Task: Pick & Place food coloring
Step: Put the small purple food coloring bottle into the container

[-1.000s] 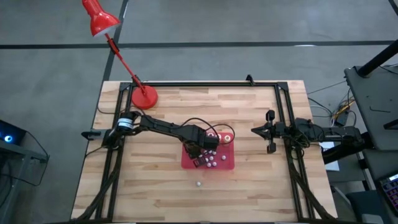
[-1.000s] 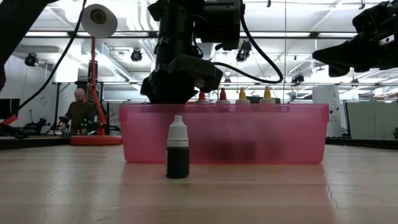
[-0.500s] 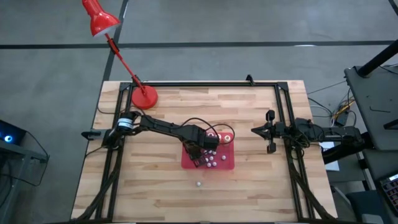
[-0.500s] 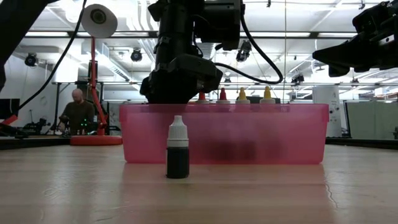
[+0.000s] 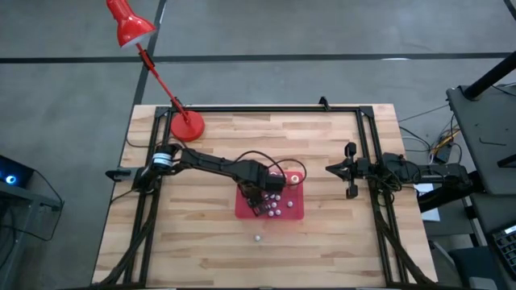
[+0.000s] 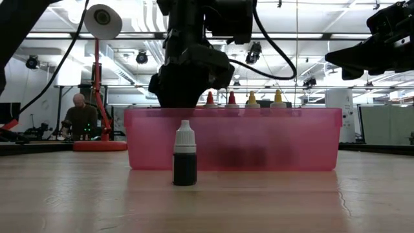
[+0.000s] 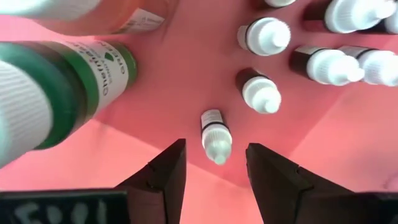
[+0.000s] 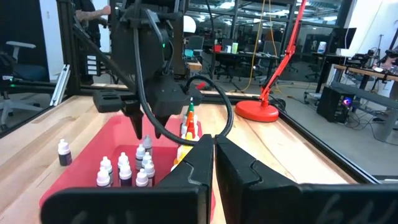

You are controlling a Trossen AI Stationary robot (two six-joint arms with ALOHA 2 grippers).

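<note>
Standing alone on the desk (image 6: 65,194) nearest the low camera is one dark dropper bottle (image 6: 185,154), just before the pink tray (image 6: 310,139). Only the wrist view shows the left pincer (image 7: 214,163) open above a small white-capped bottle (image 7: 216,136) standing free among the food coloring (image 7: 298,50). Well apart, near the desk's edge, the right pincer (image 5: 350,180) waits closed.

Small white-capped food coloring bottles (image 7: 215,134) stand upright in the pink bin (image 6: 259,139).
</note>
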